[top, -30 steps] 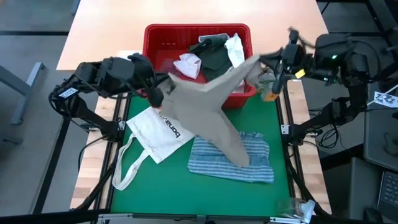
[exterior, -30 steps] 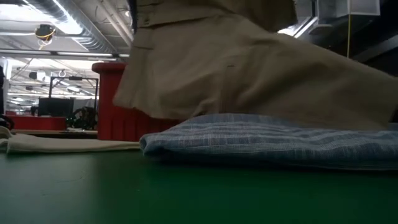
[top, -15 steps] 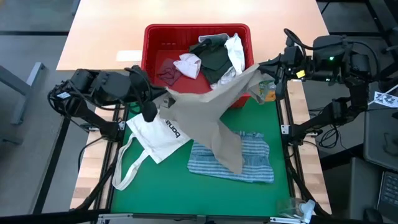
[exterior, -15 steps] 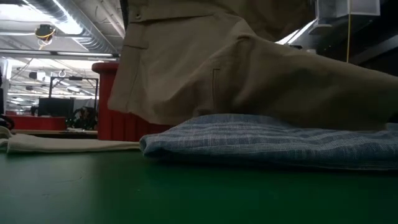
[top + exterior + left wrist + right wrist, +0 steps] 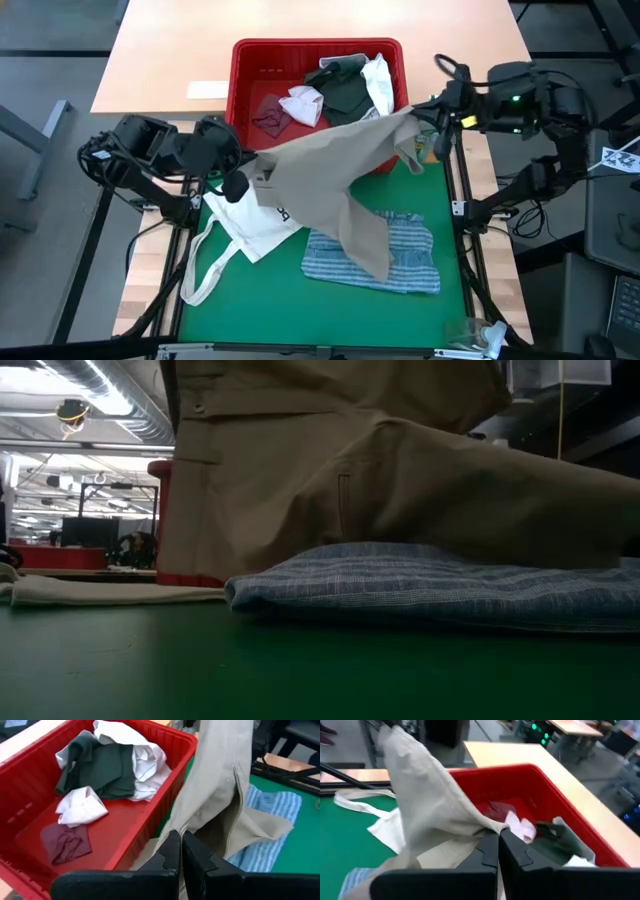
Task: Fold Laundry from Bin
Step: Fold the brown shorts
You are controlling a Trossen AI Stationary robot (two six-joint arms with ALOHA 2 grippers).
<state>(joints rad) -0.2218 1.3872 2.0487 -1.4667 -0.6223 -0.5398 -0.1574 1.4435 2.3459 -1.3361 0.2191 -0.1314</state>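
Your left gripper (image 5: 243, 172) and right gripper (image 5: 425, 118) each clench one end of the tan pants (image 5: 335, 165), stretched crosswise above the red bin's (image 5: 250, 60) front edge. Their lower end drapes onto one blue-striped cloth (image 5: 410, 262). Four garments remain in the bin.

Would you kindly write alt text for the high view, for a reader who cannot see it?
Two dark robot arms stretch a pair of tan cloth pants between them, left gripper and right gripper both shut on it. It hangs over a red plastic bin and a folded blue-striped cloth.
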